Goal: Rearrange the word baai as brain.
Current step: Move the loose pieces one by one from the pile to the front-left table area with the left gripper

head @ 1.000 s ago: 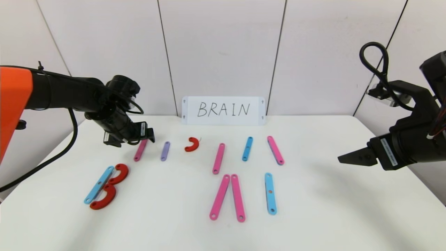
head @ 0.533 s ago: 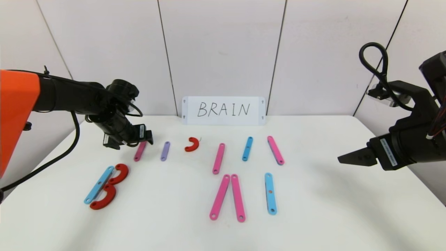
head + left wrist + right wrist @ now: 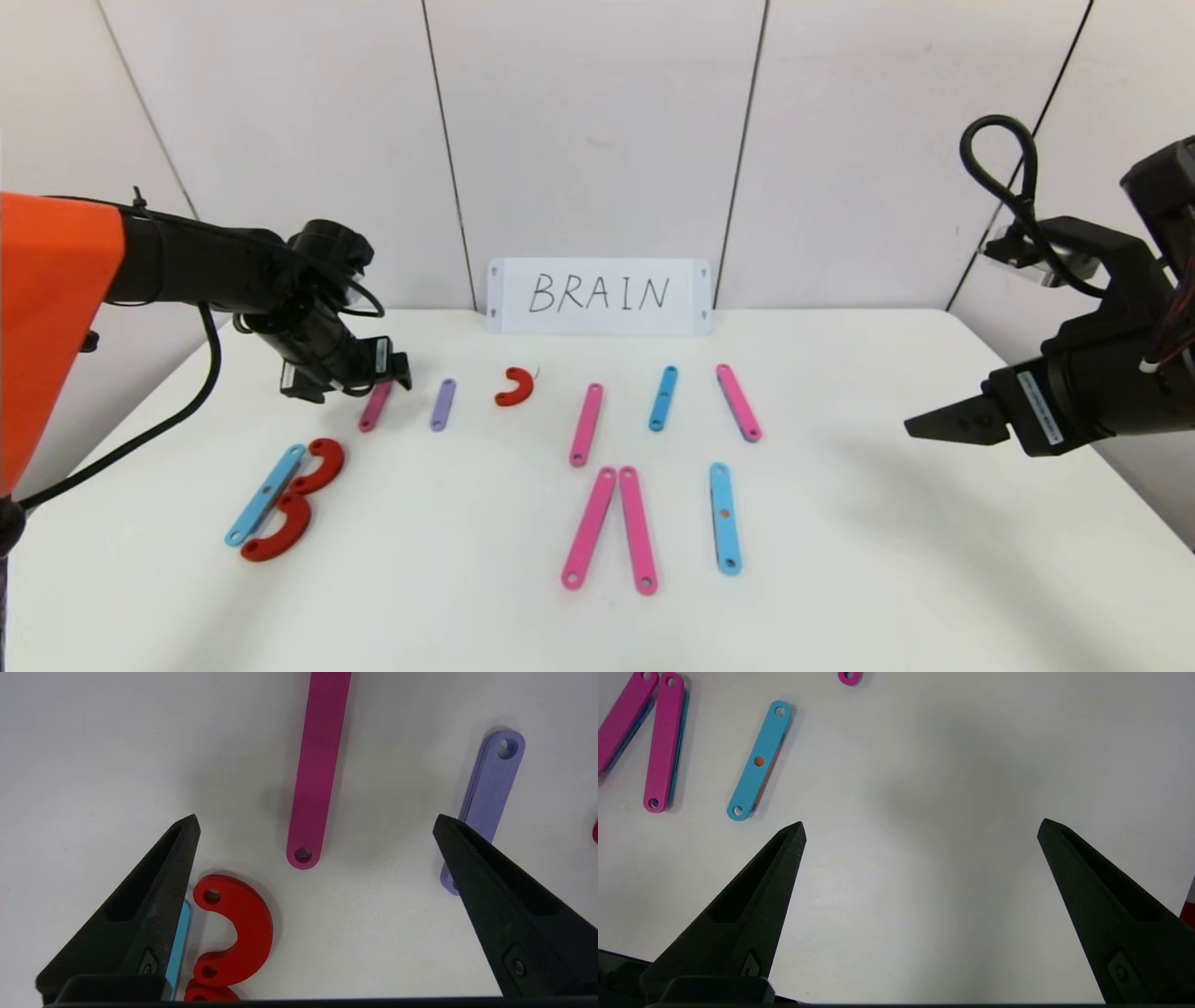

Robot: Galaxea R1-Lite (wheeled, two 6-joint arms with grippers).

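Observation:
The word's pieces lie flat on the white table [image 3: 887,560]. At the left, a blue strip [image 3: 266,493] and two red curves [image 3: 317,465] form a B. Behind it lie a pink strip [image 3: 375,406], a purple strip [image 3: 442,404] and a small red curve [image 3: 514,386]. My left gripper [image 3: 397,369] hovers open over the near end of that pink strip [image 3: 317,765], with the purple strip [image 3: 490,798] beside one finger. Several pink and blue strips [image 3: 638,530] lie in the middle. My right gripper [image 3: 920,427] hangs open and empty at the right.
A white card [image 3: 597,296] with handwritten "BRAIN" leans on the back wall. In the right wrist view a blue strip [image 3: 759,760] and a pink pair [image 3: 663,742] lie beyond the fingers, over bare table.
The left arm has sunk a little, and its gripper sits slightly lower over the pink strip's near end. The right arm and all pieces are unmoved.

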